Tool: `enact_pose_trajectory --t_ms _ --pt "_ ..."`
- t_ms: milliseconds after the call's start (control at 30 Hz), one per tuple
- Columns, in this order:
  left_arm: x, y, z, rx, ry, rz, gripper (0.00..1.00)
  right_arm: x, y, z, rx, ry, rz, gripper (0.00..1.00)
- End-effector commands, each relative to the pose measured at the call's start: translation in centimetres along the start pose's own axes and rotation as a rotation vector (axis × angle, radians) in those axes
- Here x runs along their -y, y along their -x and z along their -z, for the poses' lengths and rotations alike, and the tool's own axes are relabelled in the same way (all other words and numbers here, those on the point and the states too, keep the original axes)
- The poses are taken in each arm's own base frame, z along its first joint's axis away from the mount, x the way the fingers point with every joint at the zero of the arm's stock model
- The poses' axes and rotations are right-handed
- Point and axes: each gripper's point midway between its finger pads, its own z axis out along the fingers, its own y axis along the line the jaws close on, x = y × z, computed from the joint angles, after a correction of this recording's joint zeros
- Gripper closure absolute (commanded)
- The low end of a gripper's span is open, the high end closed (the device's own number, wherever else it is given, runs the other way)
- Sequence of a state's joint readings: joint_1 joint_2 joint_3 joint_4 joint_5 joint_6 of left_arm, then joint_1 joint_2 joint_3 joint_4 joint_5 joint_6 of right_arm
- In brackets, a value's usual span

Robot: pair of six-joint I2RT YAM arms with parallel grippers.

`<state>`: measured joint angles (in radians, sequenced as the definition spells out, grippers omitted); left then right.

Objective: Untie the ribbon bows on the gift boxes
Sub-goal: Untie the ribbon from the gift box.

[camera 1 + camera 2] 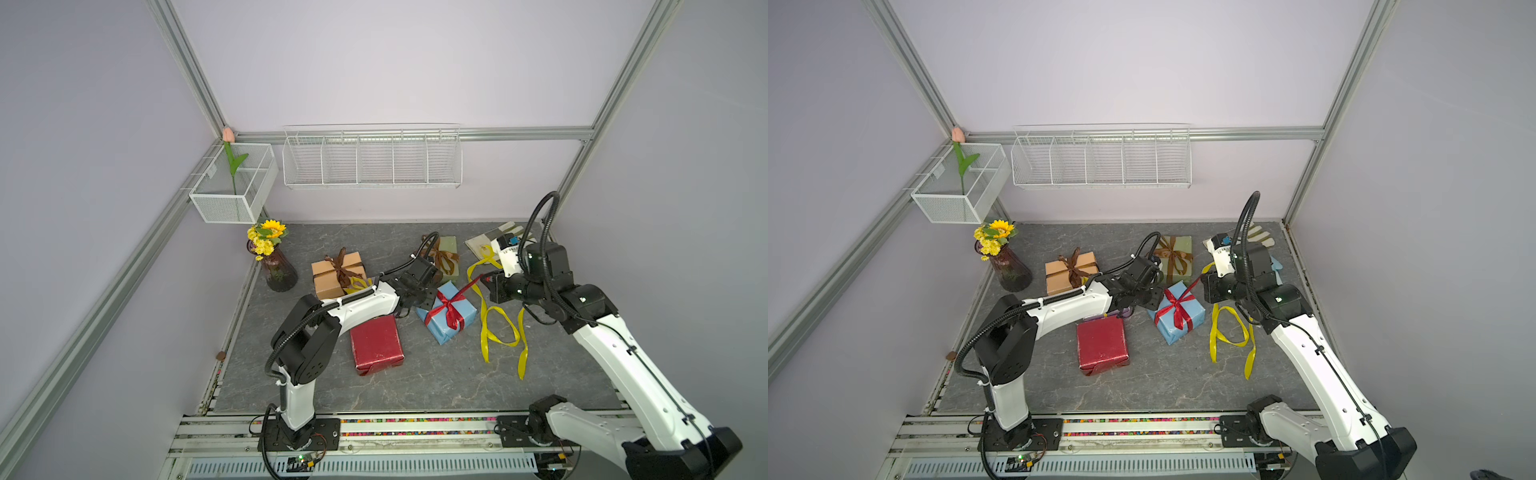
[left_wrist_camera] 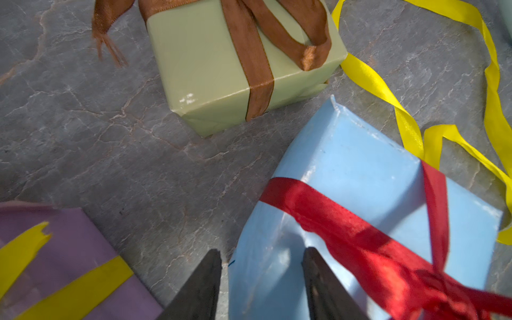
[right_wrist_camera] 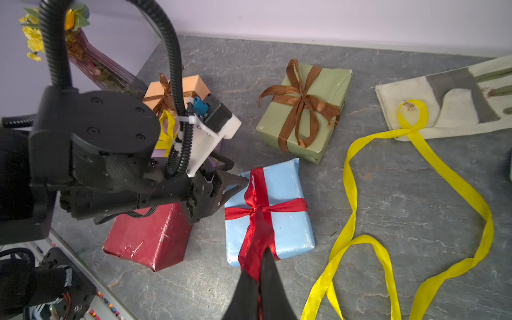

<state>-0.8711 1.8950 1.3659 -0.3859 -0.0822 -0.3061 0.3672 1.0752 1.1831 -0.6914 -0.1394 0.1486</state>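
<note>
right wrist view gives what the top views leave small: right pincer [image 3: 261, 279] clamped flat on the tail of the red ribbon [image 3: 259, 205], which runs taut from the knot on the light blue box [image 3: 288, 230]. only the left wrist view shows the lilac box [image 2: 74, 241] and its yellow band [image 2: 83, 291] plainly; in both top views my left arm [image 1: 361, 305] covers most of it. left pincer [image 2: 261, 253] stands part open astride a corner of the light blue box; i cannot tell if it presses. that box lies mid-counter [image 1: 415, 382], long axis diagonal, far-right to near-left. olive box [image 2: 199, 61] just behind it, red box [image 1: 376, 345] near-left across a gap, loose yellow ribbon [image 1: 483, 332] to its right. open counter lies on the near side.
</note>
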Motion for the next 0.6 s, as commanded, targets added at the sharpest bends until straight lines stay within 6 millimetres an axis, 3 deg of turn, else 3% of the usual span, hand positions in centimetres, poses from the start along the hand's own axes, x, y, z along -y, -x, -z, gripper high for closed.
enact_pose_trajectory --t_ms 0,300,433,567 --pt "-1.3 -5.2 -1.9 -0.149 0.054 -0.021 0.50 0.6 1.2 1.6 0.037 -0.049 0.029 0.93" --pt "-1.1 -5.5 -2.0 -0.149 0.053 -0.020 0.50 1.0 4.9 3.7 0.129 -0.100 0.065 0.93" --pt "-0.7 -4.6 -1.1 -0.123 0.039 -0.015 0.50 1.7 5.0 2.3 0.110 -0.111 0.055 0.93" --pt "-0.1 -2.6 1.0 -0.062 0.011 -0.008 0.50 2.3 4.3 -0.1 0.063 -0.105 0.025 0.93"
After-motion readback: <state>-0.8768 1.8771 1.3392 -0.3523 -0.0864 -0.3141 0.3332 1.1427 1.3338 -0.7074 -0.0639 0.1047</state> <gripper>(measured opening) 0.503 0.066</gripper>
